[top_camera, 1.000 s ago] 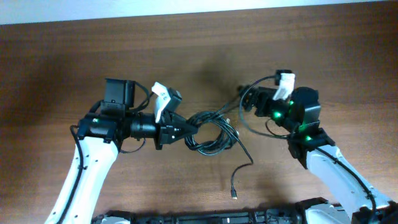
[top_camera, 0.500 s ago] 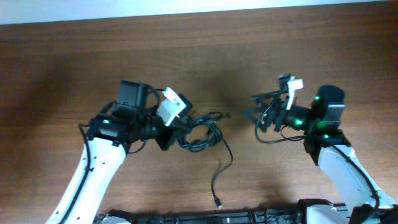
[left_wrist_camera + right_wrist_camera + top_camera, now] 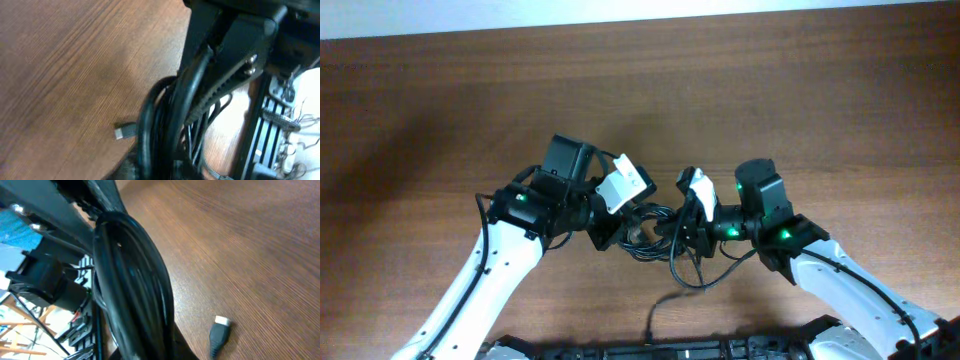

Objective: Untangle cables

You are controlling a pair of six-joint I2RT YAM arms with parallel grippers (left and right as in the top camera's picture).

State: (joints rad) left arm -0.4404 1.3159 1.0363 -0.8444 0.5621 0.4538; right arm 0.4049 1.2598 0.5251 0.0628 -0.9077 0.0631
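Note:
The cables [image 3: 648, 232] are a bunch of thin black cords in the middle of the wooden table. My two grippers meet on them from either side. My left gripper [image 3: 612, 228] is at the left of the bunch. My right gripper [image 3: 678, 232] is shut on its right side. In the left wrist view the cables [image 3: 170, 125] run up out of my left gripper [image 3: 165, 170], whose jaws are dark and blurred, to one of the right gripper's ribbed fingers [image 3: 220, 85]. A small plug [image 3: 121, 133] lies beside them. In the right wrist view the thick bundle [image 3: 132, 280] passes through my right gripper [image 3: 150, 350], with a plug [image 3: 218, 330] on the wood.
A slack loop [image 3: 698, 278] of the right gripper's own cable hangs beside the bunch toward the table's front edge, and a loose tail [image 3: 653, 318] of the bunch reaches the black rail [image 3: 670, 350] there. Brown tabletop [image 3: 770, 90] stretches behind both arms.
The right arm has swung inward and back. The right gripper, open and away from the bunch before, has come to it and shut on it. The left gripper has carried the cables downward.

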